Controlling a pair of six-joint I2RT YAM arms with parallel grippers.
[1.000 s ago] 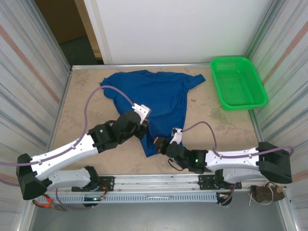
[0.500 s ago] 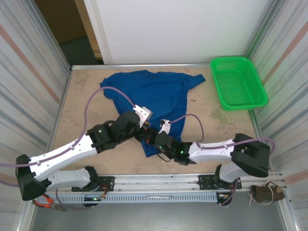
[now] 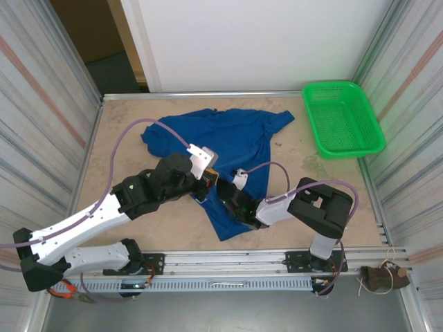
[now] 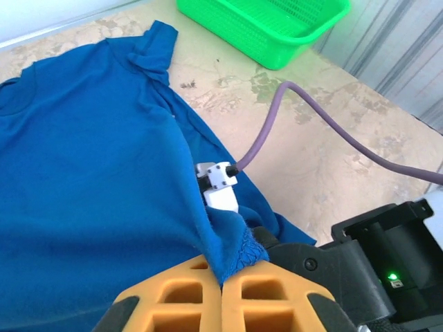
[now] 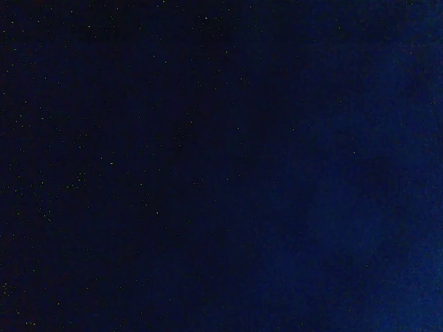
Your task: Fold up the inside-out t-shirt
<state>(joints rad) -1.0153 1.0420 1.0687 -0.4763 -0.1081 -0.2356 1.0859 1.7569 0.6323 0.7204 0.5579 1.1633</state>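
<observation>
The inside-out t-shirt (image 3: pixel 232 135) is royal blue and lies spread over the far middle of the table, with one flap trailing toward the near edge. My left gripper (image 3: pixel 209 181) is shut on a stitched edge of the shirt (image 4: pixel 83 159); its orange fingertips (image 4: pixel 249 290) pinch the cloth and lift it into a ridge. My right arm (image 3: pixel 277 206) reaches left under that lifted cloth, so its gripper is hidden by it. Dark blue fabric (image 5: pixel 332 173) covers the right wrist view. The right wrist's white mount (image 4: pixel 220 185) pokes out of the shirt just beyond my left fingers.
A green mesh basket (image 3: pixel 342 119) stands at the far right corner, also seen in the left wrist view (image 4: pixel 266 21). Purple cables loop over the beige table (image 3: pixel 325 180). Striped walls close in both sides.
The right arm has folded and pushed left, going under the shirt's edge beside the left gripper. The left gripper has risen slightly, dragging the cloth; the near flap has slid rightward.
</observation>
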